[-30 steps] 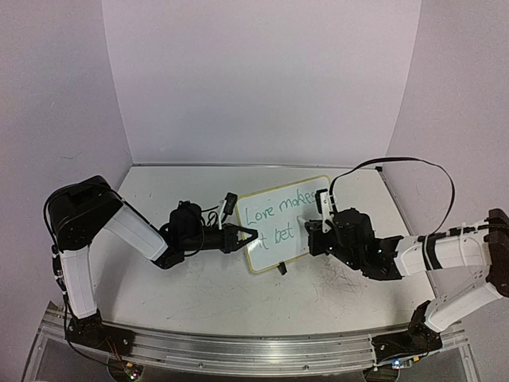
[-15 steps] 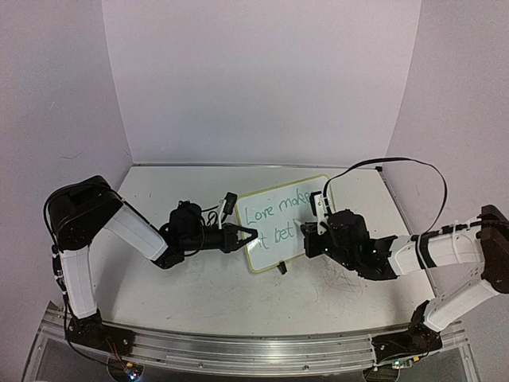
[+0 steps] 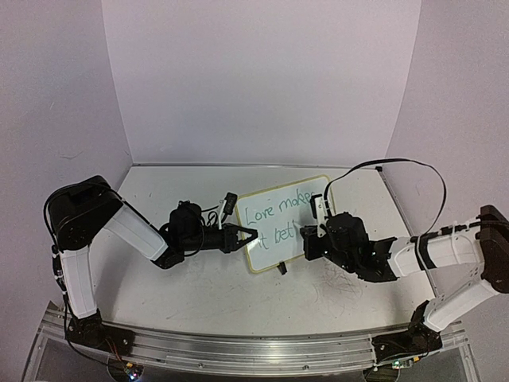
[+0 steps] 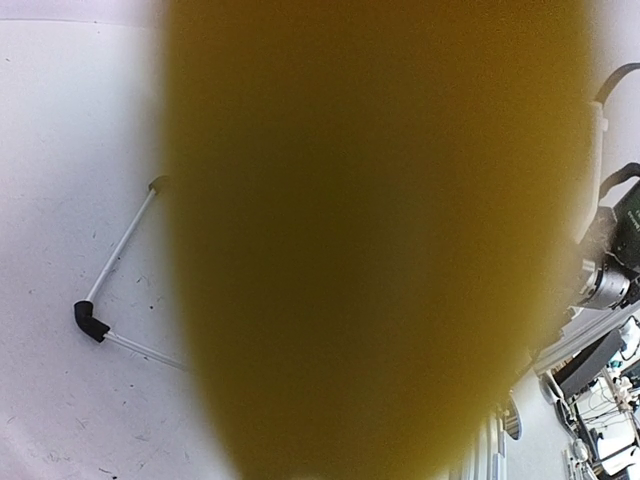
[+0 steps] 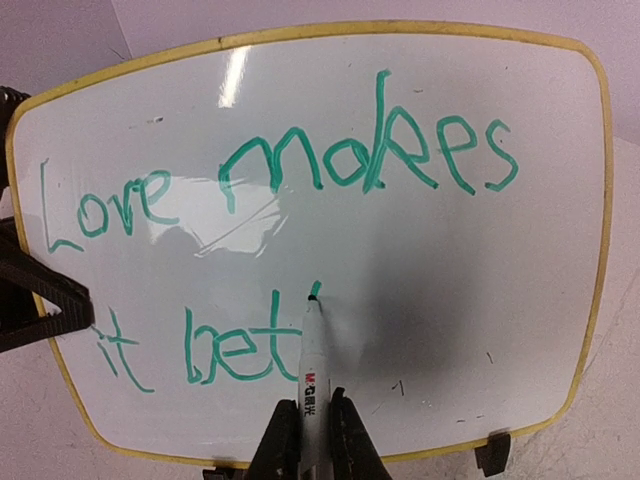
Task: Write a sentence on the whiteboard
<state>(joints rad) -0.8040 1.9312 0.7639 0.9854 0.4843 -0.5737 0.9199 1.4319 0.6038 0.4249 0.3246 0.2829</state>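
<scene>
The whiteboard [image 3: 274, 219] stands tilted at the table's middle, with a pale-yellow frame and black clip feet. It reads "Love makes it bet" in green, seen close in the right wrist view [image 5: 480, 300]. My right gripper [image 5: 311, 425] is shut on a white marker [image 5: 313, 355]; its tip touches the board just right of "bet", at the start of a short green stroke. My left gripper [image 3: 245, 237] is shut on the board's left edge; a blurred yellow mass [image 4: 370, 240], the frame, fills the left wrist view.
Purple walls enclose the white table [image 3: 199, 286]. A thin white rod with black ends [image 4: 120, 250] lies on the table in the left wrist view. A black cable [image 3: 398, 163] loops above the right arm.
My right gripper has barely moved with the marker, still just past "bet". The left arm and the board have not moved.
</scene>
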